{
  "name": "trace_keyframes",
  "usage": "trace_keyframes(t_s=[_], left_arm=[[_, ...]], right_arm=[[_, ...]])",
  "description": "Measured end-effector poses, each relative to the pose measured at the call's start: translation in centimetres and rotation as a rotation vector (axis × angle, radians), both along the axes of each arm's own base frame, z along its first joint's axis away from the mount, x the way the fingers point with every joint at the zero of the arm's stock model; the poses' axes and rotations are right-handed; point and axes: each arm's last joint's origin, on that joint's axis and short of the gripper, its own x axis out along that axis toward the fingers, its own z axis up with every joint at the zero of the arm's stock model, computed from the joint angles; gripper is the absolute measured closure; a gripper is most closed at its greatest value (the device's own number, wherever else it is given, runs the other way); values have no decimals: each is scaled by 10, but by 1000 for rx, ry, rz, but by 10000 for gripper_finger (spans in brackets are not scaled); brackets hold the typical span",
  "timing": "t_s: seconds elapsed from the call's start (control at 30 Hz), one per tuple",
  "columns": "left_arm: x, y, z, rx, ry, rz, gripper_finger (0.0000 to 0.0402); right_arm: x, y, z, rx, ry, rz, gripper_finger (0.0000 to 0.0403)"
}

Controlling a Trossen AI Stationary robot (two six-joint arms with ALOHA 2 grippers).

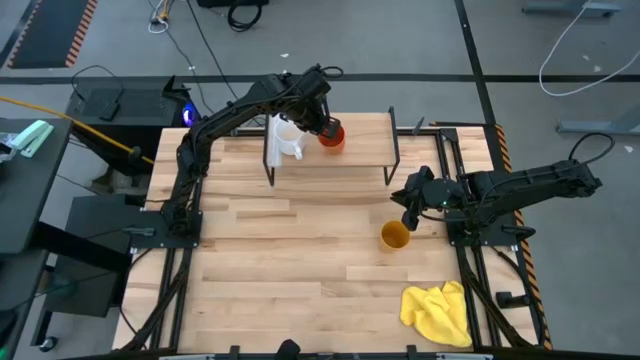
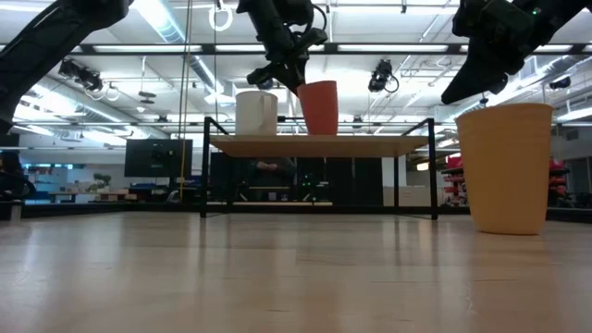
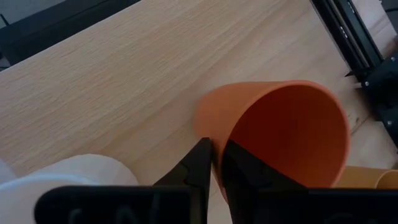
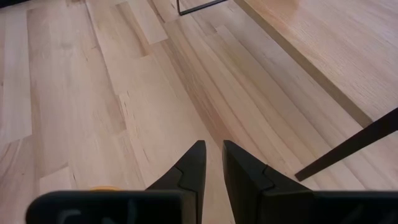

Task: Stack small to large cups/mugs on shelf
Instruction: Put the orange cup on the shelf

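Orange cup (image 1: pixel 333 137) pinched at rim by left gripper (image 1: pixel 322 128) on shelf (image 1: pixel 365 135), beside white mug (image 1: pixel 287 138). Right gripper (image 1: pixel 409 208) slightly open, empty, above yellow cup (image 1: pixel 395 236).

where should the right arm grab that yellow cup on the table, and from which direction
Pinch the rim wall of the mustard-yellow cup from straight above, one finger inside. It stands upright, mouth open, no handle, apart from the yellow cloth. The right tool hangs just beside it.
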Motion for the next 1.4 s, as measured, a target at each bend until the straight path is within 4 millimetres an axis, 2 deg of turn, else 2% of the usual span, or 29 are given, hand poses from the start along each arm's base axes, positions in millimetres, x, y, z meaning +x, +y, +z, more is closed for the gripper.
trace_keyframes(t_s=[1.07,1.4], left_arm=[[-1,1,0,-8,-6,10,337],[-5,1,7,-5,-25,25,330]], right_arm=[[0,0,0,0,0,0,342],[0,0,0,0,0,0,342]])
